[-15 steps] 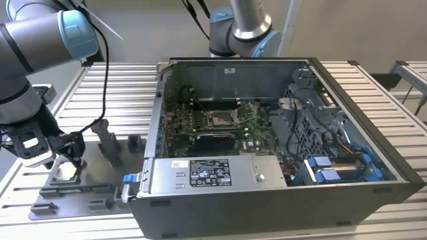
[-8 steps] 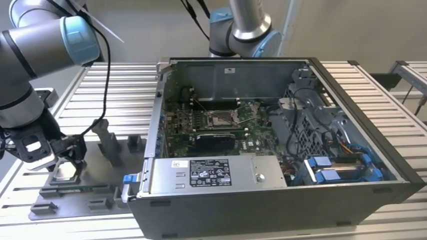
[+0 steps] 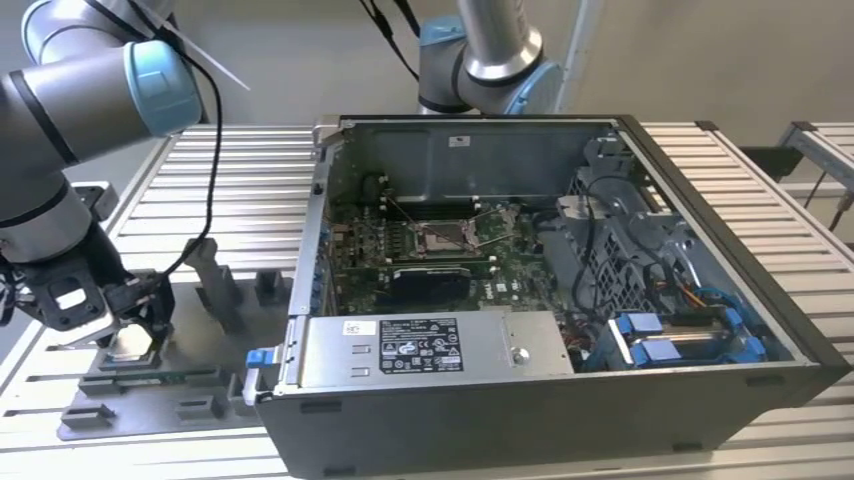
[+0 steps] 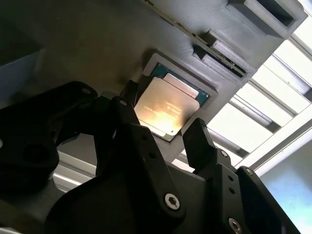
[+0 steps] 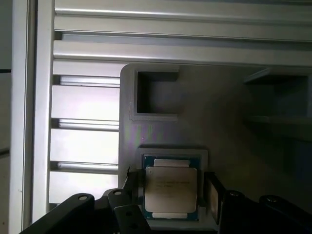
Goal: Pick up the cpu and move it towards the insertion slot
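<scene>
Robotics lab bench, slatted aluminium table point(image 3: 240, 160), open computer case point(image 3: 534, 425), grey fixture tray point(image 3: 214, 398), industrial arm point(image 3: 80, 90)

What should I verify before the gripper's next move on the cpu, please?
1. Is the cpu lying flat in its recess of the grey holder: ok.
2. Is the gripper centred over the cpu, with a finger on either side: ok.
3. Is the cpu gripped: not ok, the jaws stand open.
4. Is the insertion slot bare, with nothing lying on it: ok.
5. Does the open side of the computer case face up: ok.
</scene>
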Tool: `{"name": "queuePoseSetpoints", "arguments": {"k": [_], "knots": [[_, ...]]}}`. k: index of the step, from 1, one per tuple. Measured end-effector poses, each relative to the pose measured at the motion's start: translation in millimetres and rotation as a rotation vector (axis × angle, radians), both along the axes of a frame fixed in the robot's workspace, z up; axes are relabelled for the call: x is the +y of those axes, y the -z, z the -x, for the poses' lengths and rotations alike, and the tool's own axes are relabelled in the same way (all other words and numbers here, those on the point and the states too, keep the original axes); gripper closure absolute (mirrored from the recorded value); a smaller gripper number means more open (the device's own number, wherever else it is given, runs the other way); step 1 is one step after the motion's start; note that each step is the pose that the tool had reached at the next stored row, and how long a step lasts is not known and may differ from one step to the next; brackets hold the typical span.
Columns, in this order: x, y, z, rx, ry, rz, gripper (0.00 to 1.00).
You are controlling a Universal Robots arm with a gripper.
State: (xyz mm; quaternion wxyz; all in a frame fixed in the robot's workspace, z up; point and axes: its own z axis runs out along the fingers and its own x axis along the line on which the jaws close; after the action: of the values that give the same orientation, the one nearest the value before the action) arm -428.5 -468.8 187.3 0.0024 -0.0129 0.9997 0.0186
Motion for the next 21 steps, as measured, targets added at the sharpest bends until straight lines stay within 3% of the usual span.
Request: {"name": "queuePoseSetpoints", "arguments": {"k": [13, 14, 21], "knots": [[-0.9, 2.4, 0.0, -0.0002, -0.001, -0.0001, 0.0], [-0.9, 2.4, 0.0, -0.0002, -0.001, -0.0002, 1.0], [-0.9, 2.1, 0.0, -0.0002, -0.001, -0.0002, 1.0]]}}
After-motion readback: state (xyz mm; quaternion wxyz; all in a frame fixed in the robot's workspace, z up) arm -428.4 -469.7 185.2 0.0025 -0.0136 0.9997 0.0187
